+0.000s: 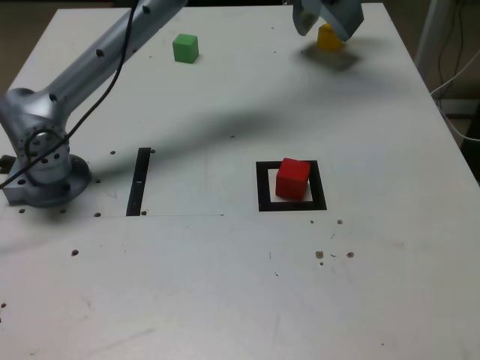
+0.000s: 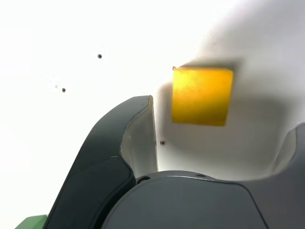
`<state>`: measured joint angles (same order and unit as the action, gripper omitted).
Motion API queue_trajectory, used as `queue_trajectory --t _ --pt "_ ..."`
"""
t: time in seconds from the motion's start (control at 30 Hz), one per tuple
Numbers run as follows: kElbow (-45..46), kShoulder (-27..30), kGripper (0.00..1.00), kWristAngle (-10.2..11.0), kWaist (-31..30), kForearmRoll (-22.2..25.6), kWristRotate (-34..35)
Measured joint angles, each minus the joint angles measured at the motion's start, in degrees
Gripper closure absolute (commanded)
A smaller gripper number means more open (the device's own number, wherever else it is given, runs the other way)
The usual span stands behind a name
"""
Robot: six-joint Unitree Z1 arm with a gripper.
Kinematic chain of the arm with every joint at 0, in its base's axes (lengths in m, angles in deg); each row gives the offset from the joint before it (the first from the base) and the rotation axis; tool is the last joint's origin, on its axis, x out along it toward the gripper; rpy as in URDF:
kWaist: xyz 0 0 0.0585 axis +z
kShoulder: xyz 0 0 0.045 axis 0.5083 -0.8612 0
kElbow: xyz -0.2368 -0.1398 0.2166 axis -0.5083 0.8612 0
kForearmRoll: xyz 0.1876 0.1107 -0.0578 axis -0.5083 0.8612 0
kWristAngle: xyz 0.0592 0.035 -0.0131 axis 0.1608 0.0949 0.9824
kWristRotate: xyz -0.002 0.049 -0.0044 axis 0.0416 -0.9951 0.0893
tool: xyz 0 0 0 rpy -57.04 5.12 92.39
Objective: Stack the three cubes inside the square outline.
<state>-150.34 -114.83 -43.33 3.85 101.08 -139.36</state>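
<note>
My gripper [image 1: 327, 26] hangs at the far side of the table, on the exterior view's right, directly over the yellow cube [image 1: 328, 37]. In the wrist view the yellow cube [image 2: 202, 96] lies on the table between the spread fingers [image 2: 139, 133], and a narrow gap separates it from the nearer one. The gripper [image 2: 225, 131] is open and holds nothing. The red cube [image 1: 292, 178] sits inside the square outline [image 1: 262, 187], slightly turned. Far back, towards the exterior view's left, the green cube [image 1: 185, 48] stands alone.
A narrow black strip [image 1: 139, 181] lies near the arm's base [image 1: 41, 169] on the exterior view's left. The arm's shadow crosses the middle of the white table [image 1: 225, 285]. Cables hang past the table's right edge [image 1: 454, 82].
</note>
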Motion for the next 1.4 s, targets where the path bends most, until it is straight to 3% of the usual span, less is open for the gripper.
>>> queue_trajectory --t 0.33,0.57,0.73,0.83,1.17,1.4 --pt "0.3 -0.7 0.2 0.5 0.0 -1.5 0.0" --pt "0.3 -1.3 0.49 0.4 0.0 -3.1 0.5" --pt "0.3 -1.3 0.62 -1.1 0.0 -4.3 0.6" --pt "0.3 -1.3 0.67 -2.6 0.2 -4.7 1.2" --pt "0.3 -1.3 0.85 -4.4 0.8 -4.8 3.3" --pt "0.3 -1.3 0.87 -4.9 0.8 -4.4 3.7"
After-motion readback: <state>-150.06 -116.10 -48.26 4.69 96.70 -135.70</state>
